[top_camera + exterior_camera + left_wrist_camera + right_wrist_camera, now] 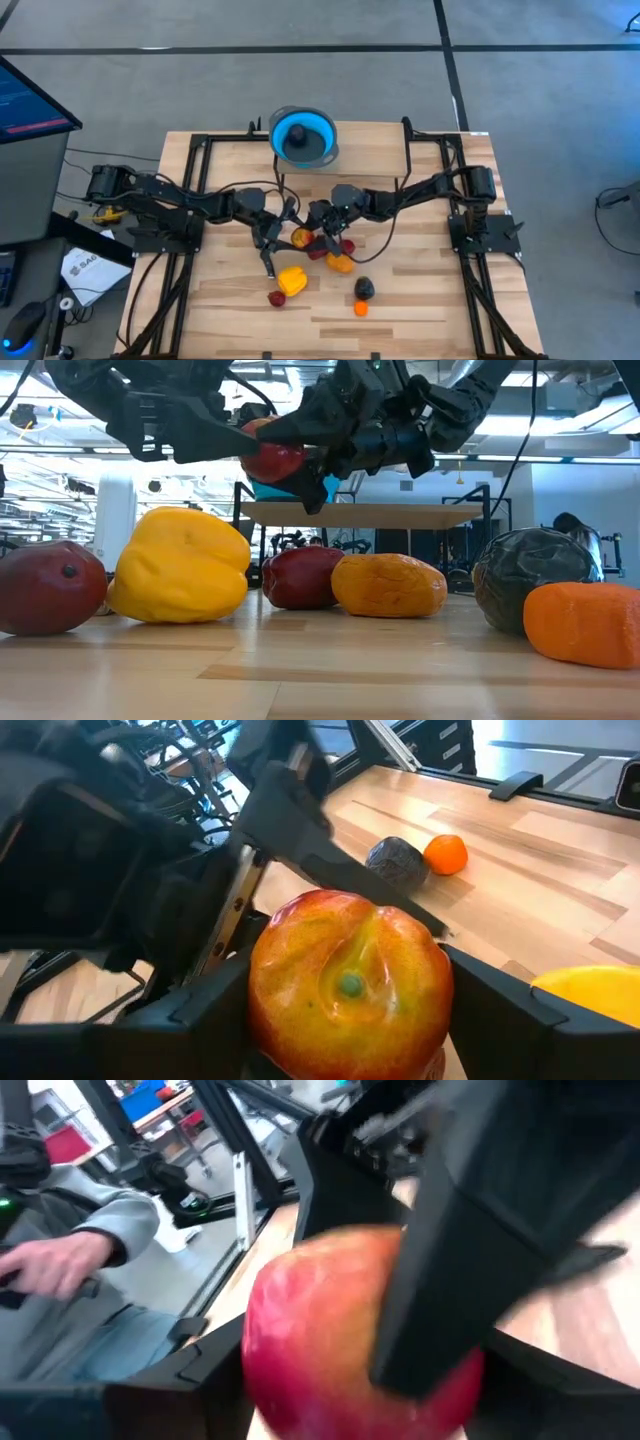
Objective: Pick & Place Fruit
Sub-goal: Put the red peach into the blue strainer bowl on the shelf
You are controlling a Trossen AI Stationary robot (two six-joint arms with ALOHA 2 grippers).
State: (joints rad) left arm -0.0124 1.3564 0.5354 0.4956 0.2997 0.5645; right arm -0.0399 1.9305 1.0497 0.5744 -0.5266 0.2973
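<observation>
Red-orange apple (pixel 345 985): between both grippers above yellow fruit (pixel 292 281), mid hand-off
left gripper (pixel 340 1020): claw clamping apple
right gripper (pixel 350 1370): claw opening around apple
blue bowl (pixel 304 137): beyond yellow fruit, likely the target

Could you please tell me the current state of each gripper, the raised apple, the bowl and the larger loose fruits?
red apple: lifted off the table, between both grippers' fingers.
left gripper: shut on the red apple.
right gripper: opening around the red apple.
blue bowl: upright, something dark inside.
yellow fruit: resting on the table, untouched.
black fruit: resting on the table, untouched.
</observation>
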